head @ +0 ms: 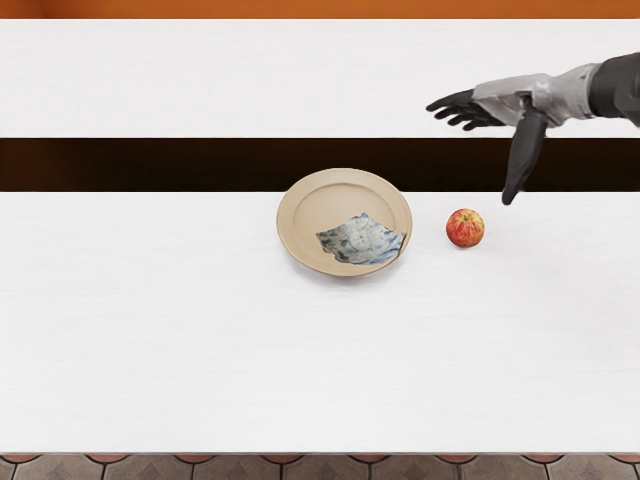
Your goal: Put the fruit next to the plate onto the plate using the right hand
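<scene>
A smooth, round, red-and-yellow apple point(465, 228) is sitting on the matte white tabletop point(200, 330), just beside the shallow beige plate point(310, 200), which is carrying a blue-grey patterned patch point(360, 241). The grey-and-black right hand point(497, 108) is hovering farther back, fingers spread wide, holding nothing.

The right hand point(505, 103) is rocking a two-tone look. The back of it is wearing a light silver-grey shell that's looking kinda faceted and metallic, while the fingers point(455, 108) are coming out plain matte black, slim and jointed. The thumb point(524, 150) is looking black too, long and tapering to a narrow tip. The wrist point(570, 92) is carrying on in that same pale grey, and the forearm point(620, 88) is going dark charcoal, almost black.
</scene>
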